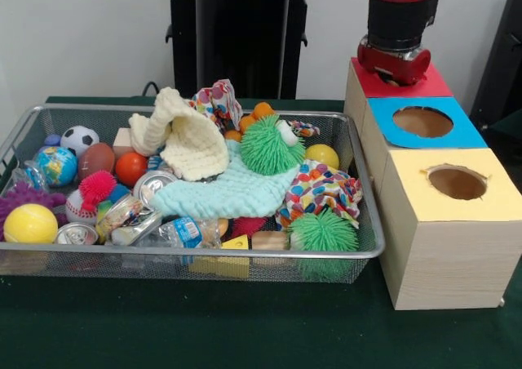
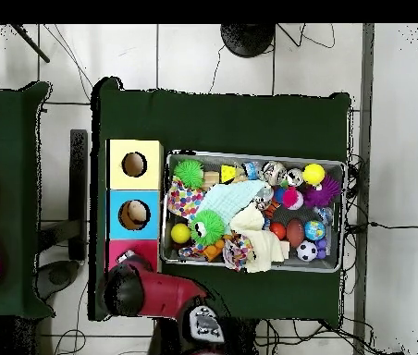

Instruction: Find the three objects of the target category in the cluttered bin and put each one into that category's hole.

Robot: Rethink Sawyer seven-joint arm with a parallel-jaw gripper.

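Pincer [image 1: 395, 65] over red box [image 1: 420, 85] – no legible writing.

Even, soft indoor light, faint shadows under the bin [image 1: 351, 251], no glare, mild blur

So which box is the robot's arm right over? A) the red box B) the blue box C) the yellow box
A: in the front view the arm's end sits right above the red box, while the blue box and the yellow box have nothing above their holes.
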